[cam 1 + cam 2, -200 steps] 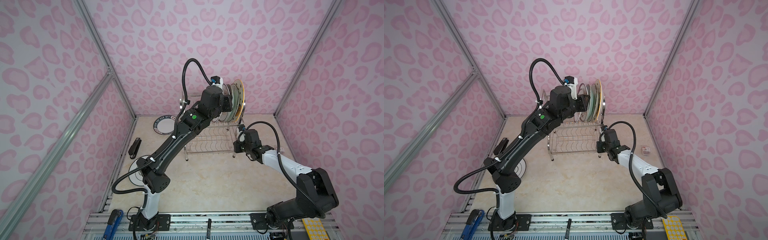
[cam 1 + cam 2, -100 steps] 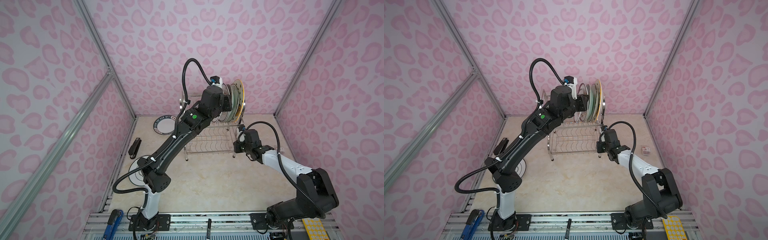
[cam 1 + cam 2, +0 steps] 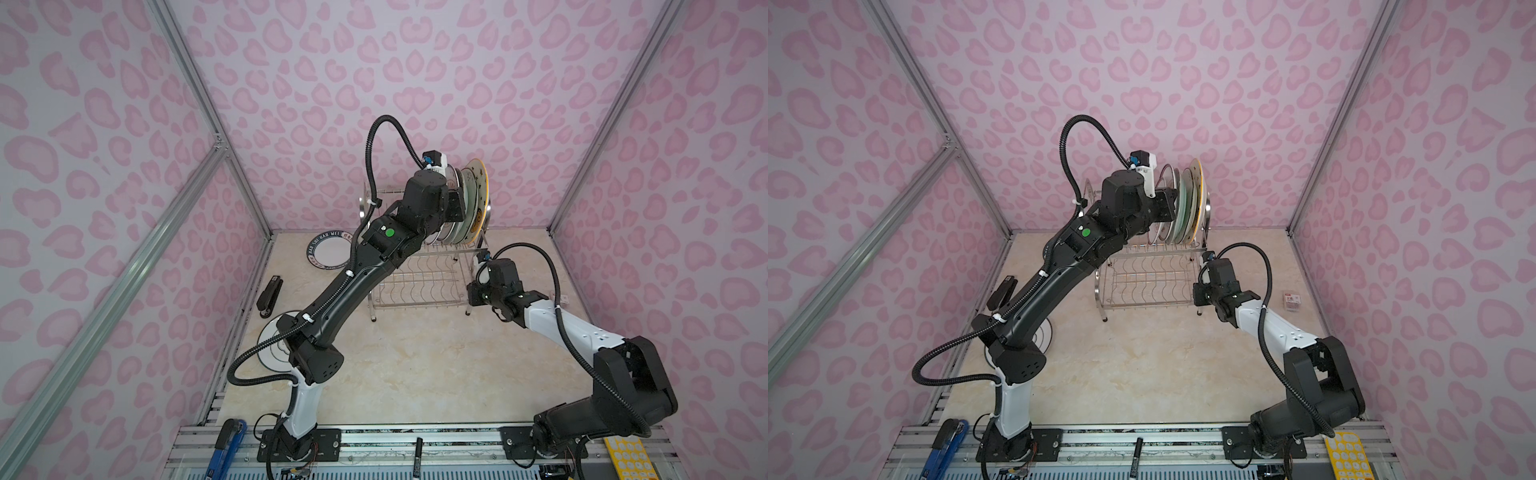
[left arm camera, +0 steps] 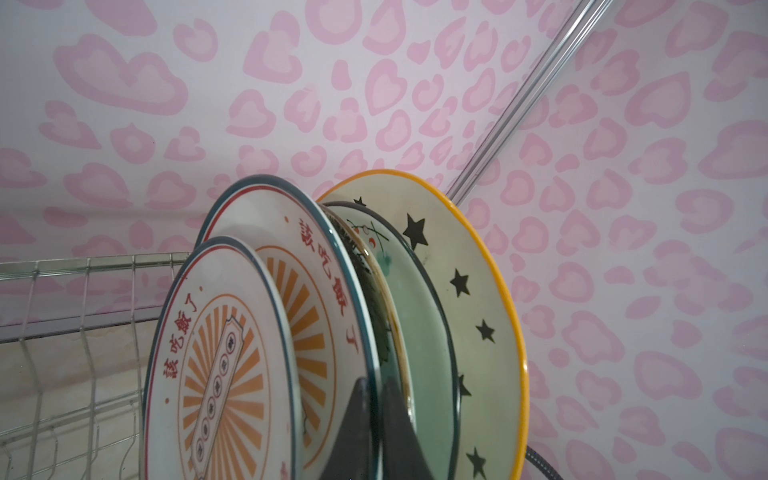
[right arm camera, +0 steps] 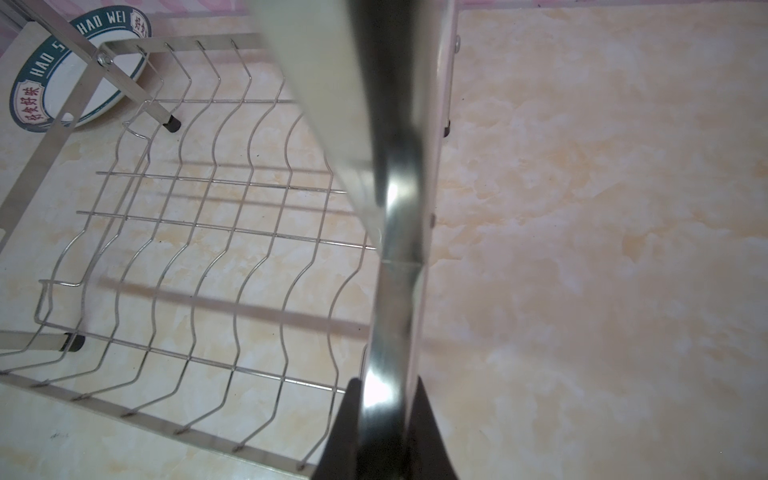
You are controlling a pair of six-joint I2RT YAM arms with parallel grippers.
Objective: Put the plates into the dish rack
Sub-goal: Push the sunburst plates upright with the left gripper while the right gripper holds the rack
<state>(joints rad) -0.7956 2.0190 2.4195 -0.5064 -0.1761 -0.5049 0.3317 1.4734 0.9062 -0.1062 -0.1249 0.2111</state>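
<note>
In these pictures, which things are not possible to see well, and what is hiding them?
Black-ringed plate: both top views, mostly under the left arm.
Floral plate: left wrist view, only an edge between larger sunburst plate and teal plate.
Left gripper: both top views, fingertips hidden by its own body.
Small box: a top view, label too small.

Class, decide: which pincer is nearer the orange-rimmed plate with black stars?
Left. The left pincer clamps an orange-sunburst plate standing near the star plate; the right pincer grips the steel dish rack by its side frame, lower down.
</note>
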